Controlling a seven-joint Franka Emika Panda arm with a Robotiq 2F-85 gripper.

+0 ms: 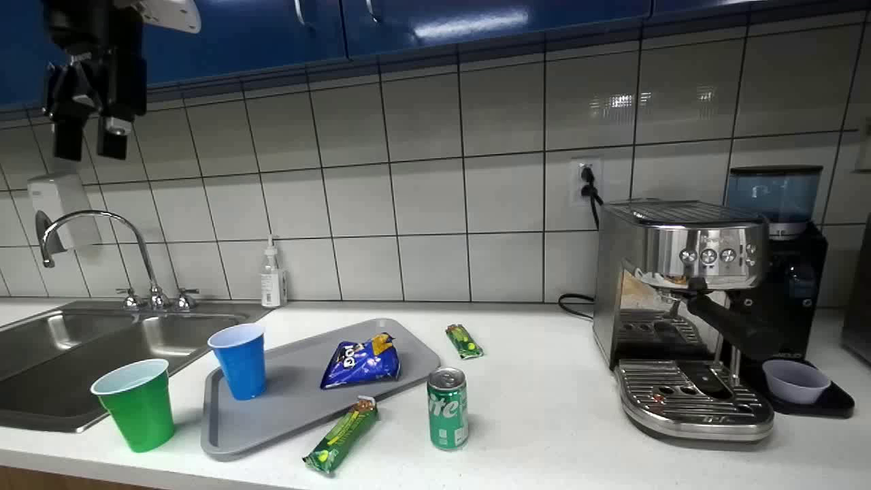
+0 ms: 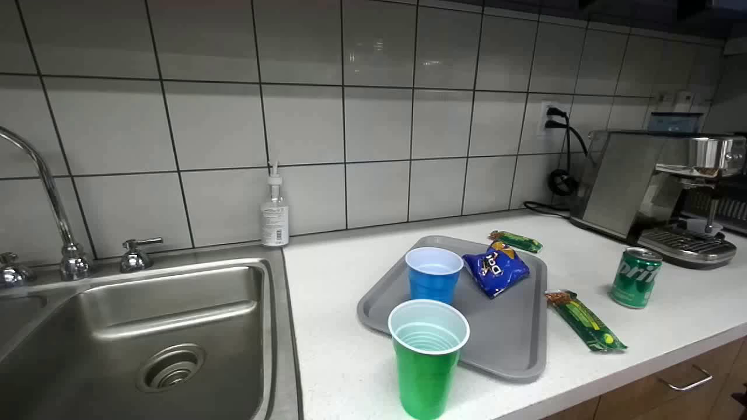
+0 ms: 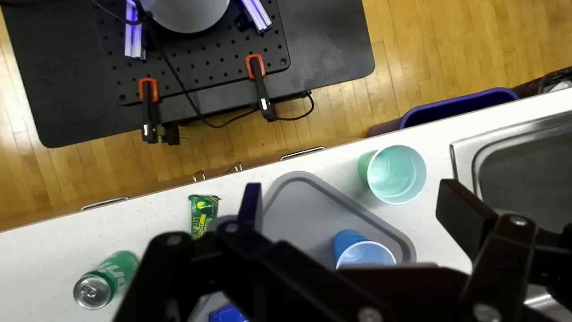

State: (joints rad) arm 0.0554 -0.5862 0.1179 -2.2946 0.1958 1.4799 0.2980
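My gripper (image 1: 90, 141) is open and empty, high above the counter at the upper left of an exterior view. Its spread fingers (image 3: 353, 210) frame the cups in the wrist view. A blue cup (image 1: 238, 364) stands upright on a grey tray (image 1: 292, 381), with a blue chip bag (image 1: 364, 361). A green cup (image 2: 429, 367) stands upright on the counter beside the tray, near the sink. A green bar wrapper (image 1: 343, 435) lies by the tray's front edge. Another green bar (image 1: 464, 341) lies behind the tray. A green soda can (image 1: 448, 412) stands upright to the tray's right.
A steel sink (image 2: 279, 326) with a tall faucet (image 1: 136, 238) lies left of the tray. A pump bottle (image 1: 273, 279) stands at the tiled wall. A coffee machine (image 1: 680, 245) and grinder (image 1: 782, 272) stand at the right. Blue cabinets (image 1: 490, 30) hang above.
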